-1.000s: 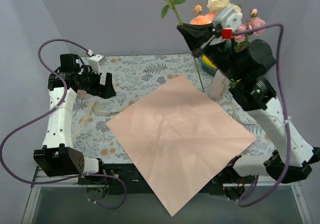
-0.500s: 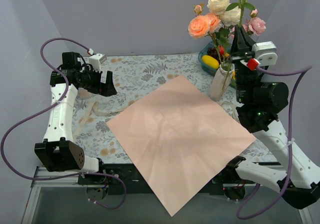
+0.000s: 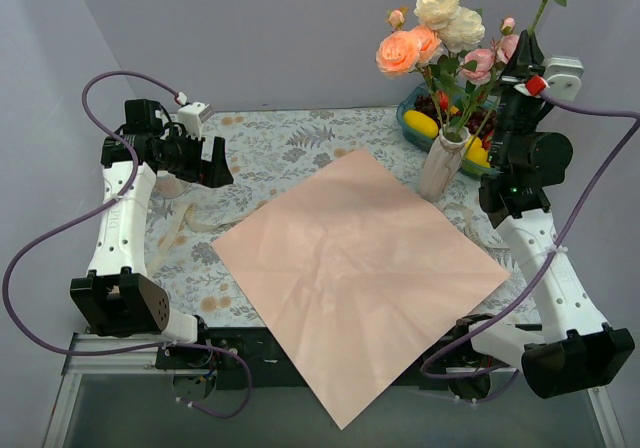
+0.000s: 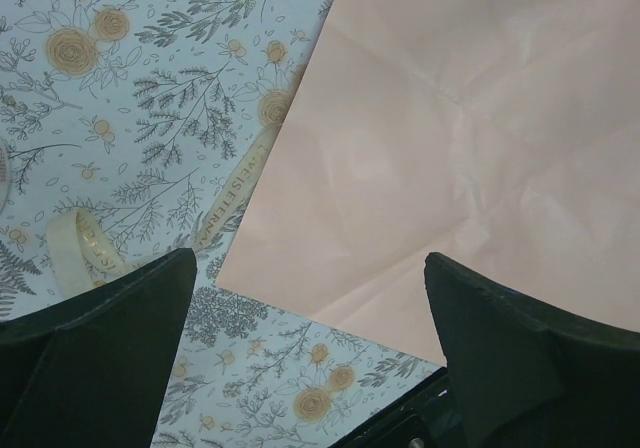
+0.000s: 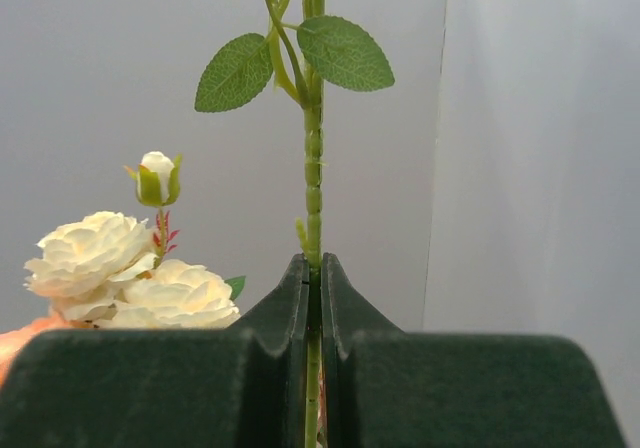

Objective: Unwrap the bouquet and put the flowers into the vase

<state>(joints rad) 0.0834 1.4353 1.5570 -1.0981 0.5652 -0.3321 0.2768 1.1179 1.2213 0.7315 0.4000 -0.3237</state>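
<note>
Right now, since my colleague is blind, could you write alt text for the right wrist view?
The right gripper is shut on a thin, upright, leafy green stem. Cream roses and a small bud show at lower left.

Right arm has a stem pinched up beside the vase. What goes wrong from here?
1. The right gripper is shut on a thin stem below its leaves; it may twist or slip in the jaws while lowering.
2. The vase is narrow and crowded with roses, so the stem end could miss the mouth or catch blooms.
3. A nudge could tip the vase toward the fruit bowl behind it; the left gripper hangs open far to the left, steadying nothing.
</note>
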